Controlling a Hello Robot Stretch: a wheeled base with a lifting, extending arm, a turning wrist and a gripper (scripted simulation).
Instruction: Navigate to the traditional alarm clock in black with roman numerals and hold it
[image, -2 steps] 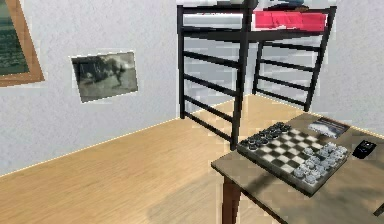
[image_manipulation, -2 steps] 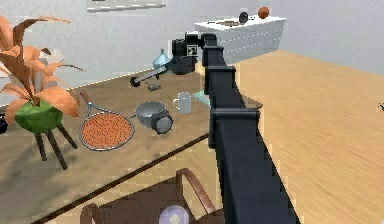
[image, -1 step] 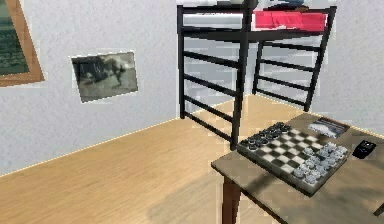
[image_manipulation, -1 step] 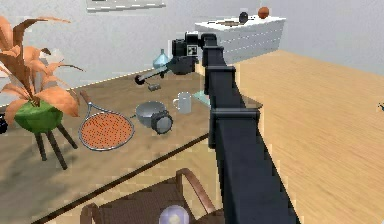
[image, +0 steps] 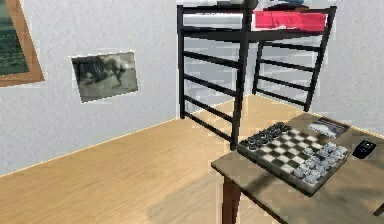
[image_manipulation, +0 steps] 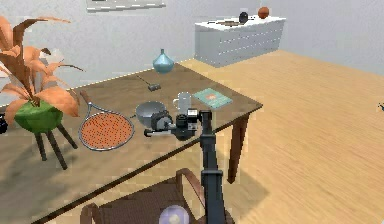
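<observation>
A small dark round thing (image_manipulation: 243, 17) stands on a white dresser (image_manipulation: 240, 40) against the far wall in the arm side view, beside an orange-brown ball (image_manipulation: 264, 12). It is too small to tell as a clock. My arm (image_manipulation: 211, 175) rises from the bottom edge over a wooden table (image_manipulation: 240, 108). The gripper (image_manipulation: 160, 129) sits above the tabletop, with a grey metal pan (image_manipulation: 149, 113) right behind it. I cannot tell whether it holds anything. The dresser is far beyond the table and the gripper.
On the table stand a potted orange plant (image_manipulation: 35, 95), a racket with orange strings (image_manipulation: 105, 128), a blue vase (image_manipulation: 163, 63), a clear glass (image_manipulation: 182, 100) and a green card (image_manipulation: 212, 97). A chair (image_manipulation: 140, 208) is at the near edge. The forward view has a chessboard (image: 297, 152) on a table (image: 235, 170) and a black loft bed (image: 245, 60).
</observation>
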